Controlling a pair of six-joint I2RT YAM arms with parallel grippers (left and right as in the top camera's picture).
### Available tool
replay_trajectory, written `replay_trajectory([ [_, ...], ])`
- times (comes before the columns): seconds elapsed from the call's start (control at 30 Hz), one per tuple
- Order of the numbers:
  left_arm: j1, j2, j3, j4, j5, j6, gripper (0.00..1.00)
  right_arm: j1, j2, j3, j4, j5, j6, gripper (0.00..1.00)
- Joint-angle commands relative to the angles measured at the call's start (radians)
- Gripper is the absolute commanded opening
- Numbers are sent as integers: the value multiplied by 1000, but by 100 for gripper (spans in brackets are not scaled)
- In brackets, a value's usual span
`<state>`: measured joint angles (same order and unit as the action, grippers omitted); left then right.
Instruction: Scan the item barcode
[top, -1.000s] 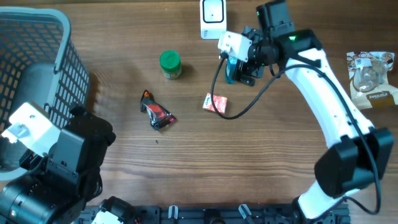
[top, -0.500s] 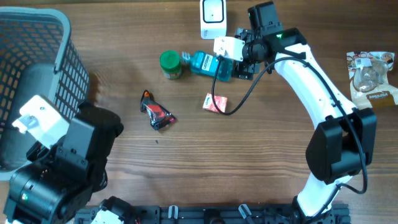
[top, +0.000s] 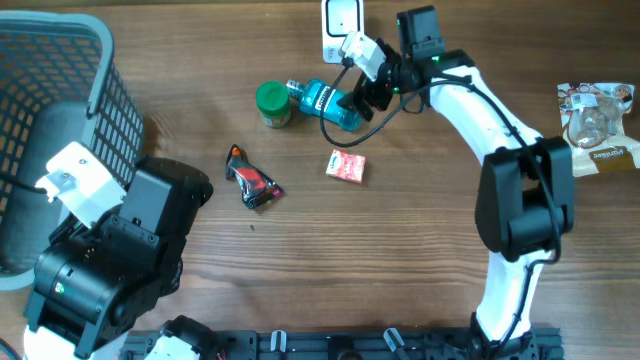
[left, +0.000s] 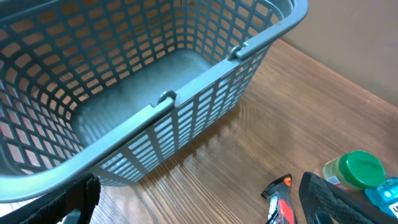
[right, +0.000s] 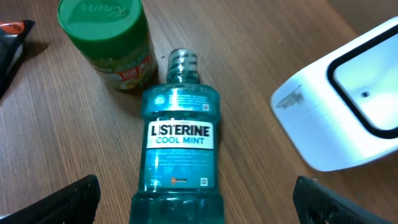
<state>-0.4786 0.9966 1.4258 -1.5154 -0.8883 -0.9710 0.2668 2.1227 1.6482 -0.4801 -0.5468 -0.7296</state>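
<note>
A teal Listerine bottle (top: 325, 100) lies flat on the table, front label up, its neck toward a green-lidded jar (top: 272, 103). In the right wrist view the bottle (right: 180, 155) fills the middle, and my right gripper (right: 202, 205) straddles its base, open, with both fingers well clear of its sides. The white scanner (top: 342, 20) stands at the table's far edge, just behind the bottle, and shows at the right in the wrist view too (right: 348, 106). My left gripper (top: 190, 188) is open and empty at the front left, beside the basket.
A grey mesh basket (top: 60, 100) takes up the far left. A black and red packet (top: 253, 182) and a small red packet (top: 347, 166) lie mid-table. A snack bag (top: 597, 125) sits at the right edge.
The bottle stood upright by the open right gripper a second ago. It now lies next to the jar, and the gripper is still open. The left arm has shifted slightly to the right.
</note>
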Motion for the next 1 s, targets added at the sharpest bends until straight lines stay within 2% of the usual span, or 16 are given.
replay_trajectory([
  [0.0, -1, -5, -1, -1, -30, -6, 100, 41, 45, 6, 25, -83, 24, 100],
  [0.2, -1, -5, -1, -5, -41, -6, 100, 55, 163, 6, 45, -82, 51, 100],
  [0.47, -1, -5, -1, -4, -40, -6, 100, 40, 182, -4, 68, -23, 30, 100],
  [0.67, -1, -5, -1, -5, -40, -6, 100, 42, 199, -7, -32, -22, -28, 100],
  [0.97, -1, -5, -1, -5, -45, -6, 100, 86, 296, -6, -25, 204, -89, 100],
])
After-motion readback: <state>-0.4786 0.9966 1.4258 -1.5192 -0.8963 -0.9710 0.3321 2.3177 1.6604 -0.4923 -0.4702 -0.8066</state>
